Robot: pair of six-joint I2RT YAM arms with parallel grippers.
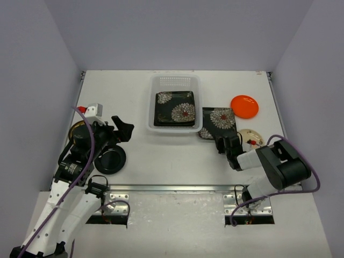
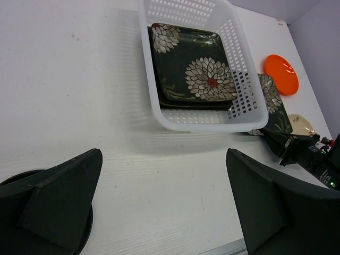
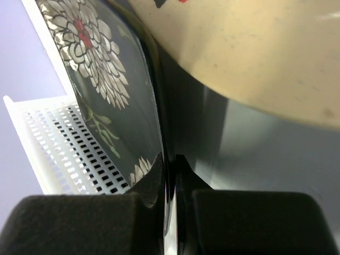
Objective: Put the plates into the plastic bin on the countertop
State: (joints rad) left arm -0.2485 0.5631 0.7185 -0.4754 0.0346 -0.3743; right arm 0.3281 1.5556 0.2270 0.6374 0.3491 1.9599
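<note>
Where the top view looks down on the countertop [image 1: 161,156], the bin [image 1: 152,110] sits at the middle back with the first flowered plate [image 1: 174,108] lying flat inside it. The second flowered plate [image 1: 217,121] lies just outside, its left edge against the bin's right wall. The right gripper [image 1: 221,144] is closed on this plate's near edge. An orange plate [image 1: 244,106] lies farther right, and a beige plate [image 1: 250,138] sits just beside the right gripper. The left gripper [image 1: 121,131] is spread wide and holds nothing. It is above a black round plate [image 1: 110,159] and well apart from the bin. From the left wrist, both dark fingers [image 2: 58,196] stand far apart with bare countertop between them. The black round plate shows under the left one, while the bin and its plate lie ahead. From the right wrist, the fingertips [image 3: 106,223] are pinched together on the second flowered plate's thin rim. Its flowered face runs up and to the left toward the bin's perforated wall. The beige plate fills the upper right.
</note>
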